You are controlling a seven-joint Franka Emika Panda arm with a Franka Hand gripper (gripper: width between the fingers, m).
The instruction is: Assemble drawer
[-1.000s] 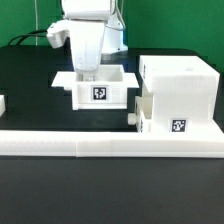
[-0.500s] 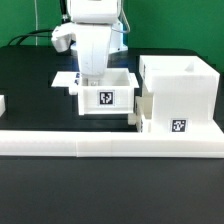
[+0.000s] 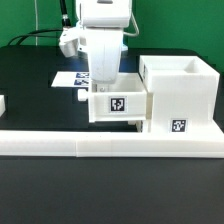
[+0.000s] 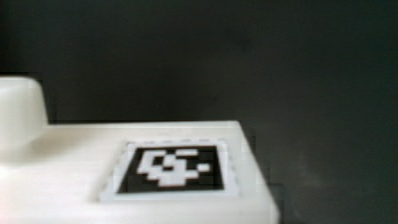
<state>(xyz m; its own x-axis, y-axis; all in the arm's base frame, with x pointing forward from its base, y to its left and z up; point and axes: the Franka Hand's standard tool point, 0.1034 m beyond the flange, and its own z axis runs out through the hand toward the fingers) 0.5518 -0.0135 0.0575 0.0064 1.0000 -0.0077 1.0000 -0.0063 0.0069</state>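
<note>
Gripper [image 3: 103, 84] reaches down into the tagged white tray [image 3: 118, 106], apparently clamped on its wall; tray sits just left of the casing [image 3: 182, 96], near the L-shaped wall [image 3: 60, 146].

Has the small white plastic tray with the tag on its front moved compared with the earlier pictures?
Yes. The small white plastic tray has moved toward the exterior view's right and nearer the long low white wall, now against the tall white boxy casing.

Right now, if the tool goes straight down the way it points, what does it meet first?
Most likely the table beneath it. The tool's tip is already at or inside the tray's open top, but the tray is held and moves down with it, so the table comes first. The depth is unclear, and the fingers are hidden.
</note>
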